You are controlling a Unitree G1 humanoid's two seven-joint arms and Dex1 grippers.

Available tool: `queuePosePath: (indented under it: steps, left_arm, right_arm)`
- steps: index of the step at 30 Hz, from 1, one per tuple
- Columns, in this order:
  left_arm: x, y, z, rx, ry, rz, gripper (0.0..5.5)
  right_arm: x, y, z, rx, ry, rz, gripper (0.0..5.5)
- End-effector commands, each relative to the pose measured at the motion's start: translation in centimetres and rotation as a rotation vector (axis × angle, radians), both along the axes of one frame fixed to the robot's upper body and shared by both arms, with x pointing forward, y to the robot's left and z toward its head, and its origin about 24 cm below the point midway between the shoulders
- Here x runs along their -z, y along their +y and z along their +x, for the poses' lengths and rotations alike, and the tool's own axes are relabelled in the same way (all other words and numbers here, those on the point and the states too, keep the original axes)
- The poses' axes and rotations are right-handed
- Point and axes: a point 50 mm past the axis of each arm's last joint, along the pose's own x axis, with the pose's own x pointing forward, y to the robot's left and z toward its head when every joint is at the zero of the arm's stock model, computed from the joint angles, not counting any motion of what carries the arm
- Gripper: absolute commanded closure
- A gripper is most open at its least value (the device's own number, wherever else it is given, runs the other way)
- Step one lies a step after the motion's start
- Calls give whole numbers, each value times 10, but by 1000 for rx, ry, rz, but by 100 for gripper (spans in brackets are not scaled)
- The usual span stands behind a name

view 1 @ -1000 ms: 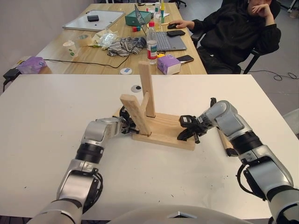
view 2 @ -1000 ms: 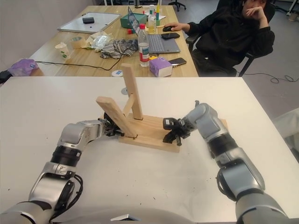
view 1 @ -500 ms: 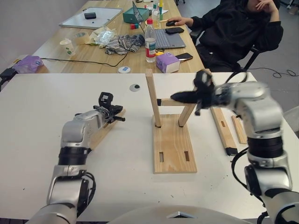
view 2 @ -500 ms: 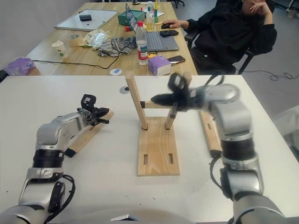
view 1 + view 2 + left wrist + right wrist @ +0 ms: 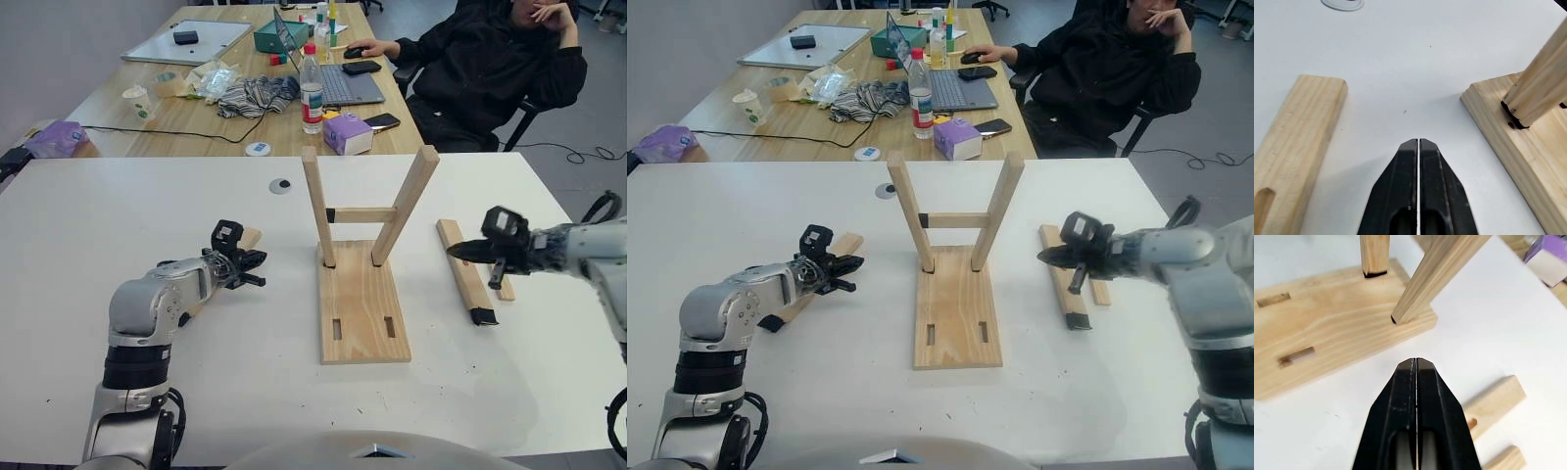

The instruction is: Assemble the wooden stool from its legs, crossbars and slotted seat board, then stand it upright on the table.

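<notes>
Seat board (image 5: 362,299): slotted, laid flat on the white surface (image 5: 147,196) at mid-scene. Two legs (image 5: 318,206) are stood upright in its far slots, splayed apart toward the top and joined by one crossbar (image 5: 361,214); the two near slots (image 5: 336,327) are seen open. Loose leg (image 5: 1298,127): laid flat on the surface to the left of the board, well apart from it, with a slot cut in its face. Left pincer (image 5: 1419,147): fingers pressed together on nothing, held low just beside that loose leg. Long loose piece (image 5: 465,279): laid flat to the right of the board, one end dark. Shorter piece (image 5: 503,287): laid just beside it on the outer side. Right pincer (image 5: 1416,363): fingers closed on nothing, held in the air above the long loose piece.
</notes>
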Motion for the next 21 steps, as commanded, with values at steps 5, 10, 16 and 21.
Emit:
queuePosePath:
  steps: [5, 10, 16, 21]
  left_arm:
    - [38, -42, -18, 204, 172, 15, 547]
    - [41, -56, -11, 228, 165, -7, 547]
    - [37, -64, 12, 192, 127, -33, 547]
    - [33, -59, 31, 125, 92, -33, 547]
  right_arm:
    - [89, 66, -2, -53, 57, -4, 550]
    - [100, 92, -3, -88, 89, 51, 550]
    - [95, 116, 37, 45, -45, 118, 550]
    - [94, 118, 45, 67, -65, 132, 550]
